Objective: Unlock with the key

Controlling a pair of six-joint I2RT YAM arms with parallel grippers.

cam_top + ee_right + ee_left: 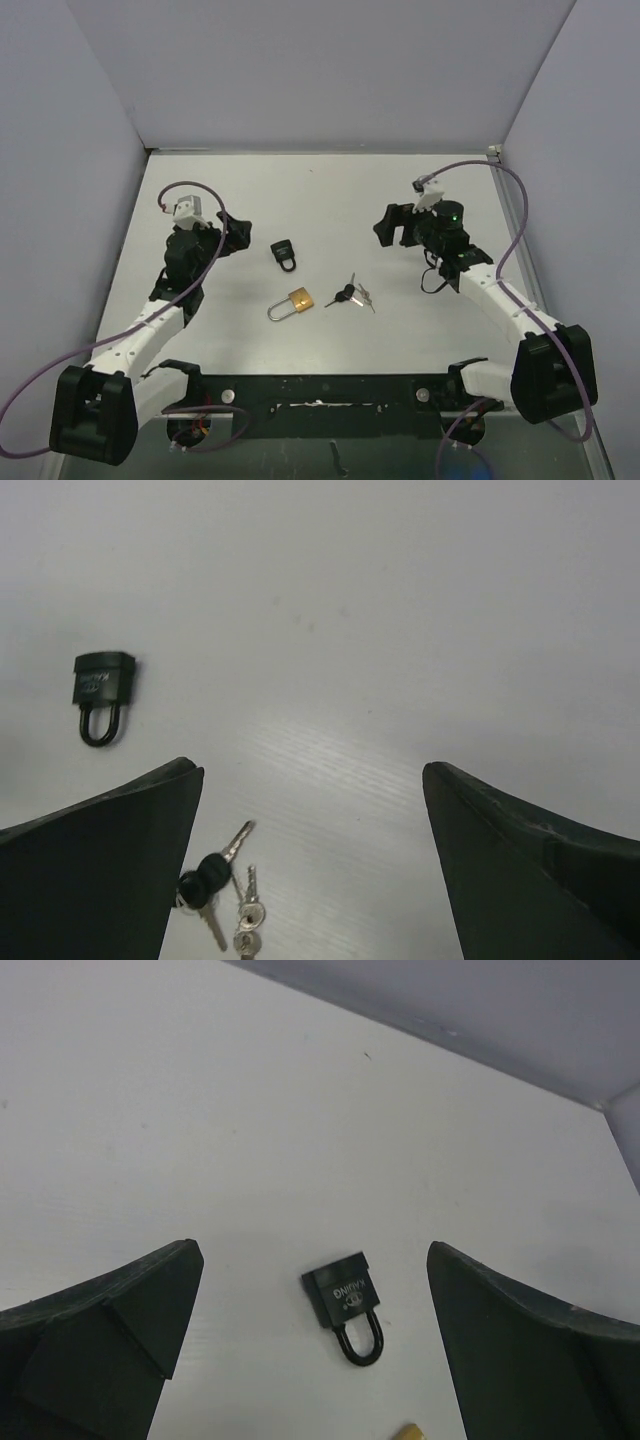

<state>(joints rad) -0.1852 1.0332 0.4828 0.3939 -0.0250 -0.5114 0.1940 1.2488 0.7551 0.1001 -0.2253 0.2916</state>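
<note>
A brass padlock (298,300) with a silver shackle lies in the middle of the white table. A black padlock (284,254) lies just behind it and shows in the left wrist view (345,1300) and the right wrist view (100,690). A bunch of keys (352,294), some black-headed and some silver, lies right of the brass padlock and shows in the right wrist view (222,895). My left gripper (233,240) is open, left of the black padlock. My right gripper (390,228) is open, above and behind the keys. Both are empty.
The table (330,190) is walled by grey panels at the back and both sides. Cables loop off both arms. A black rail (320,390) runs along the near edge between the arm bases.
</note>
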